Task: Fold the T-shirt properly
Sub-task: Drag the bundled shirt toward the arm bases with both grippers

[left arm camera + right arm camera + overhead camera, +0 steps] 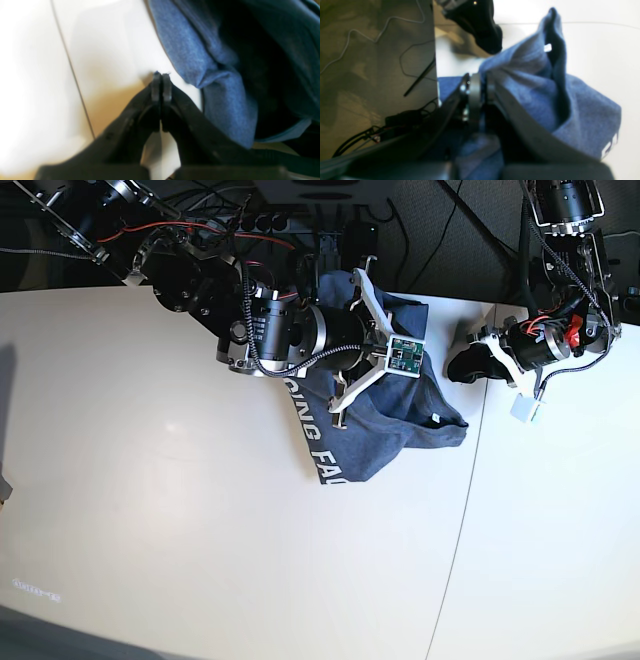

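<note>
The right gripper [481,86] is pinching a bunch of the T-shirt [385,435], which lies crumpled at the back of the white table [200,520], likely to spread it out, while the left gripper [161,81] waits beside it, squeezed closed on nothing.

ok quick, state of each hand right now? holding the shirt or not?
Left hand: closed, holding nothing, just beside the T-shirt.
Right hand: closed on the T-shirt, cloth pinched between its fingers.
</note>
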{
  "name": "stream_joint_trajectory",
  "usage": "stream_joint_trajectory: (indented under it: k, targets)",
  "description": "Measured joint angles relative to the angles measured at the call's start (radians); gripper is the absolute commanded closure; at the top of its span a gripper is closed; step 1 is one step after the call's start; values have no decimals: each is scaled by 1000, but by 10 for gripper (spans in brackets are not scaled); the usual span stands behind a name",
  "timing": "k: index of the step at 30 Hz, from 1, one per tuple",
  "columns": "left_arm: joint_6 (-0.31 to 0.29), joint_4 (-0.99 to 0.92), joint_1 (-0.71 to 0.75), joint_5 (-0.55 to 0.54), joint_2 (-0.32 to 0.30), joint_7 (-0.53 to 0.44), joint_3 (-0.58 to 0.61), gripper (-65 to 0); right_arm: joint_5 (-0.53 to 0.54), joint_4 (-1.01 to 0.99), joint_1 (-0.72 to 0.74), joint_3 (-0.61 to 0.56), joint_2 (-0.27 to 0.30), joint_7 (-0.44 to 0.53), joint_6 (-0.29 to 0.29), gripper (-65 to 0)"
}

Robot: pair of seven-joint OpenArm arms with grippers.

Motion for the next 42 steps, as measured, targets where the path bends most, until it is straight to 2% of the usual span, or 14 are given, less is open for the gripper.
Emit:
stream_joint_trajectory:
  k: [4, 11, 15, 21, 22, 26, 30, 36, 39, 40, 42]
  targets:
    - [1, 0, 48, -14, -5, -8, 0, 0, -39, 0, 0, 0, 0, 0, 0, 0]
    - [0, 3, 117, -60, -6, -35, 3, 0, -43, 0, 0, 0, 0, 0, 0, 0]
    - [-4, 12, 132, -54, -11, -56, 75, 0, -40, 0, 0, 0, 0, 2, 0, 0]
    - [-25, 22, 124, 94, 38, -226, 228, 0, 6, 0, 0, 0, -4, 7, 0, 0]
    - [-26, 22, 119, 107, 45, -231, 246, 0, 5, 0, 0, 0, -8, 7, 0, 0]
    - [-26, 21, 87, 151, 95, -214, 288, 0, 10, 0, 0, 1, -45, -2, 0, 0]
    - [-26, 16, 68, 161, 114, -195, 289, 0, 24, 0, 1, 4, -69, -1, 0, 0]
    - [-25, 13, 50, 158, 121, -163, 284, 0, 28, 0, 0, 4, -70, -2, 0, 0]
    - [-25, 13, 49, 151, 122, -153, 272, 0, 47, 0, 0, 3, -70, -5, 0, -193]
    - [-25, 13, 49, 148, 125, -149, 266, 0, 57, 0, 0, 1, -70, -4, 0, -237]
    - [-25, 13, 49, 139, 129, -148, 248, 0, 77, 0, 0, 1, -72, -4, 0, -267]
